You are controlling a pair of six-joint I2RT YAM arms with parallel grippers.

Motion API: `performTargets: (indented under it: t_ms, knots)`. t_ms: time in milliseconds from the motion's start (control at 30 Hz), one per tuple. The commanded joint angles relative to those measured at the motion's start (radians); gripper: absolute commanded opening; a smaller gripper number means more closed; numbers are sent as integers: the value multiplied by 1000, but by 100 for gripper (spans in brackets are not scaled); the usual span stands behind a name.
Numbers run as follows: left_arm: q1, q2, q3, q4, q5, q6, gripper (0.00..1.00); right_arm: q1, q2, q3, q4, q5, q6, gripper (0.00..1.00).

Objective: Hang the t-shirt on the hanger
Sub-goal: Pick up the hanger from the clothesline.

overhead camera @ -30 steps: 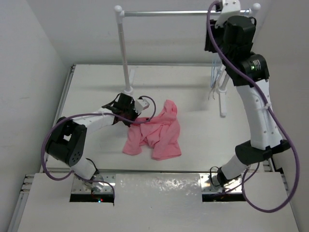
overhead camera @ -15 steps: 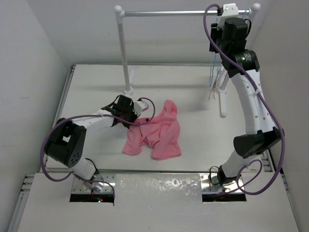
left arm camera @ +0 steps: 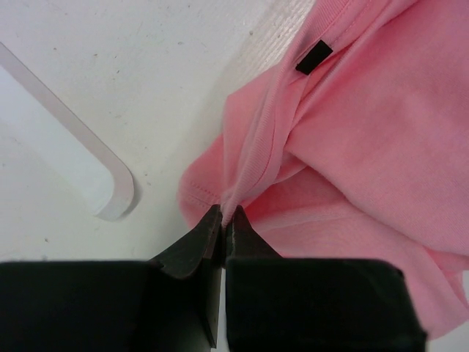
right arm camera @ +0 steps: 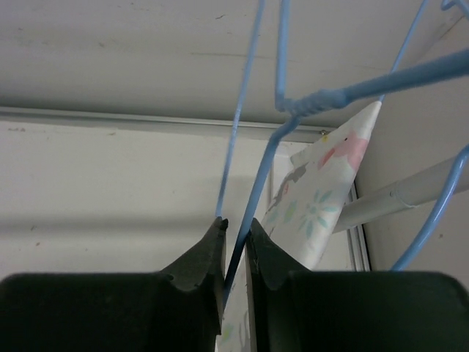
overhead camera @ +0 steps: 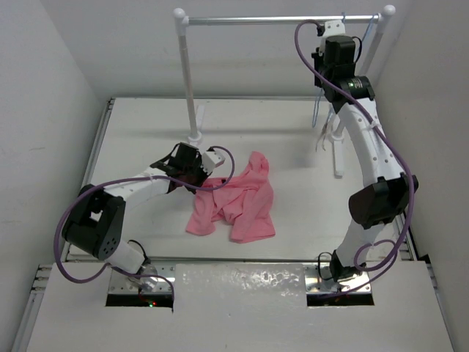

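The salmon-pink t-shirt (overhead camera: 238, 202) lies crumpled on the table's middle. My left gripper (overhead camera: 192, 169) is at its left edge, shut on a fold of the pink fabric (left arm camera: 249, 158); in the left wrist view the jaws (left arm camera: 223, 220) pinch that fold. My right gripper (overhead camera: 324, 72) is raised near the rail at the back right. It is shut on a wire of the pale blue hanger (right arm camera: 256, 183), which runs between the jaws (right arm camera: 234, 235). The hanger (overhead camera: 316, 110) hangs below the rail as a thin blue line.
A white clothes rack stands at the back: the rail (overhead camera: 278, 20), the left post (overhead camera: 189, 81) and its flat foot (left arm camera: 80, 169) close to my left gripper. A white cloth with a pastel print (right arm camera: 315, 198) hangs by the right post (overhead camera: 338, 139).
My right arm has swung left and come down, closing on the hanger wire. My left gripper and the t-shirt have hardly moved.
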Motion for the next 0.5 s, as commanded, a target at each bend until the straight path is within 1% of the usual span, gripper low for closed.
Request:
performTargets:
  t_ms: [0, 33, 100, 200, 267, 400, 467]
  knots:
    - [6, -46, -3, 25, 2, -2, 0, -8, -3, -7, 55, 26, -20, 13]
    - [6, -48, -4, 27, 1, -4, 0, -10, -5, -15, 56, 26, -21, 7]
    - [6, -52, -4, 26, 1, -2, 0, -8, -19, -20, 59, 29, -25, 0]
    - [6, -57, -8, 27, -1, -2, 0, -8, -55, -35, 64, 12, -69, 0]
    - [6, -55, -8, 30, 1, -5, 0, -8, -92, -73, 93, -43, -98, 0]
    - [6, -51, -6, 29, 7, -7, 0, -8, -221, -177, 167, -75, -86, 0]
    - [6, -54, -3, 29, 1, -7, 0, -8, -252, -191, 191, -110, -71, 0]
